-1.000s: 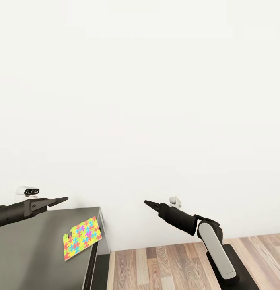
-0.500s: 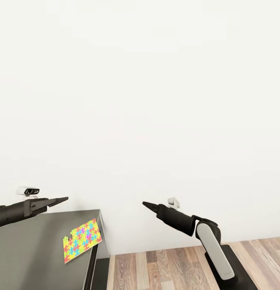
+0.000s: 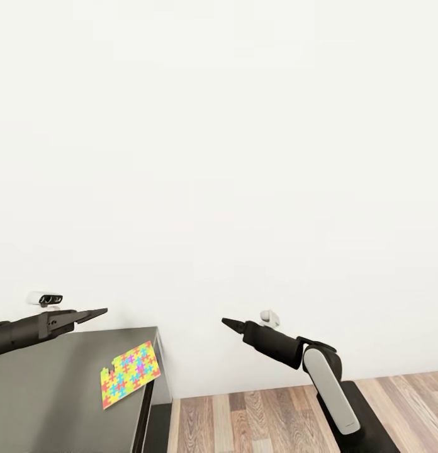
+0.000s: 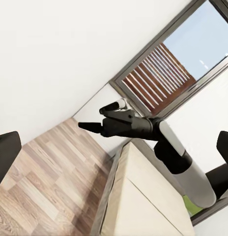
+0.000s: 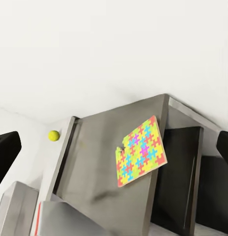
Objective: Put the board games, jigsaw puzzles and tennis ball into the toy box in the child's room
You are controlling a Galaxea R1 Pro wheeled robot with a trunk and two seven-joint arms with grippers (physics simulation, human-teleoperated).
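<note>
One jigsaw puzzle (image 3: pixel 129 374) lies flat near the right end of the table (image 3: pixel 49 390); it also shows as the puzzle (image 5: pixel 140 151) in the right wrist view. The tennis ball (image 5: pixel 54 135) sits at the table's (image 5: pixel 94 167) far edge by the wall. My left gripper (image 3: pixel 104 311) hovers above the table's back, left of the puzzle. My right gripper (image 3: pixel 224 322) hangs over the floor to the table's right. Each wrist view shows its fingers (image 4: pixel 6 155) (image 5: pixel 6 150) far apart with nothing between. The board games are out of view. A light grey sloped shape (image 5: pixel 15 209) may be the toy box; I cannot tell.
A bare white wall (image 3: pixel 244 157) faces me. Wood-plank floor (image 3: pixel 257 415) lies to the right of the table. The left wrist view shows the beige bed (image 4: pixel 143 201), a dark-framed window (image 4: pixel 168 64) and my right arm (image 4: pixel 163 142).
My right arm has drifted slightly left and down. The left arm and the puzzle have stayed put apart from a small shift of the whole view.
</note>
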